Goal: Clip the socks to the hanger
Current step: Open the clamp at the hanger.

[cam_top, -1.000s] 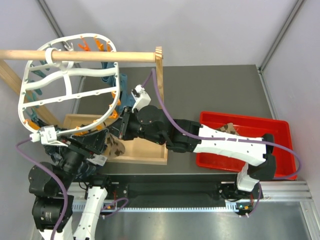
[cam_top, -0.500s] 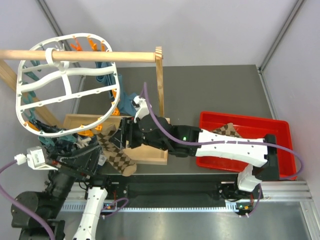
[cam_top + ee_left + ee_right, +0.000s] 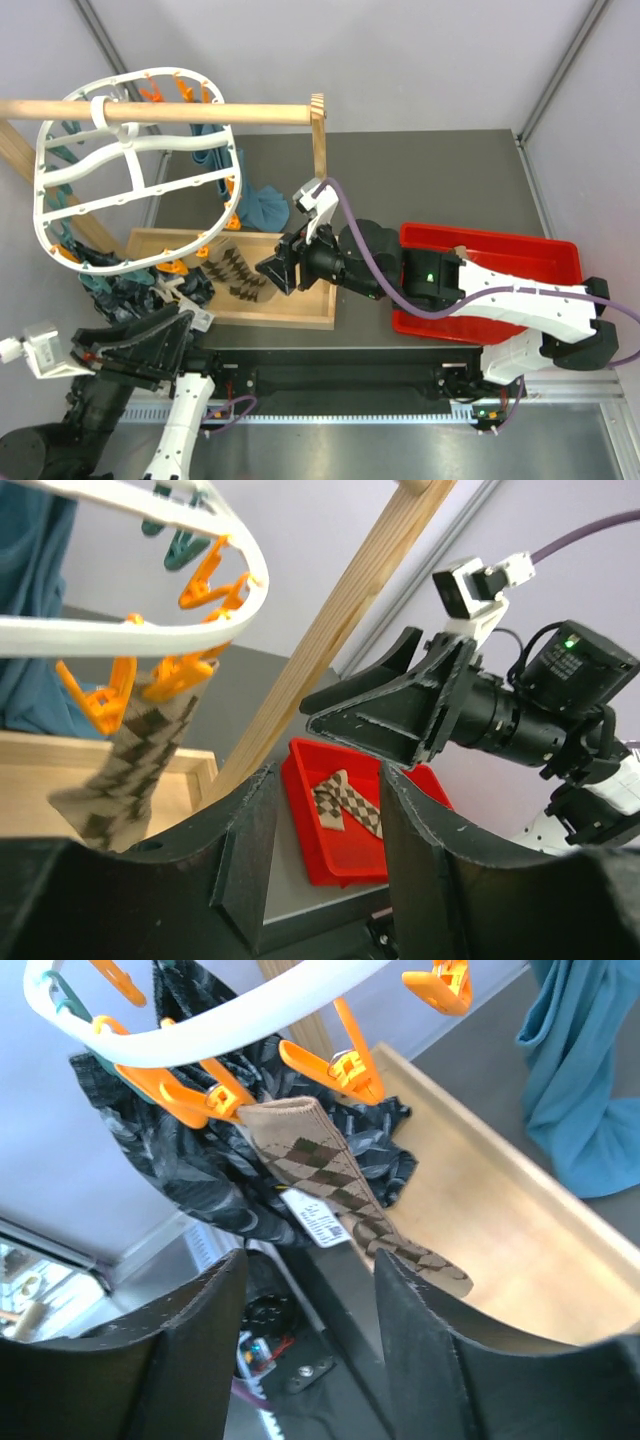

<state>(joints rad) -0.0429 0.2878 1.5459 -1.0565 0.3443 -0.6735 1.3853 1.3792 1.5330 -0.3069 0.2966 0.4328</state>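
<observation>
The white oval hanger (image 3: 135, 160) hangs from the wooden rod, rimmed with orange and teal pegs. One argyle sock (image 3: 330, 1185) hangs from an orange peg (image 3: 215, 1100). It also shows in the left wrist view (image 3: 135, 765) and faintly in the top view (image 3: 238, 272). A second sock (image 3: 350, 805) lies in the red tray (image 3: 400, 850). My left gripper (image 3: 325, 875) is open and empty, drawn back near the table's near-left corner (image 3: 185, 325). My right gripper (image 3: 310, 1360) is open and empty, just right of the hanging sock (image 3: 272, 270).
A shallow wooden tray (image 3: 300, 312) lies under the hanger. A blue cloth (image 3: 265, 205) and a dark patterned cloth (image 3: 200, 1175) hang from other pegs. The wooden rod (image 3: 200, 112) and its post (image 3: 318, 140) stand beside the hanger. My right arm covers most of the red tray (image 3: 530, 248).
The left gripper drew back to the near left. The right gripper let go of the sock and backed off to the right. The sock now hangs from an orange peg.
</observation>
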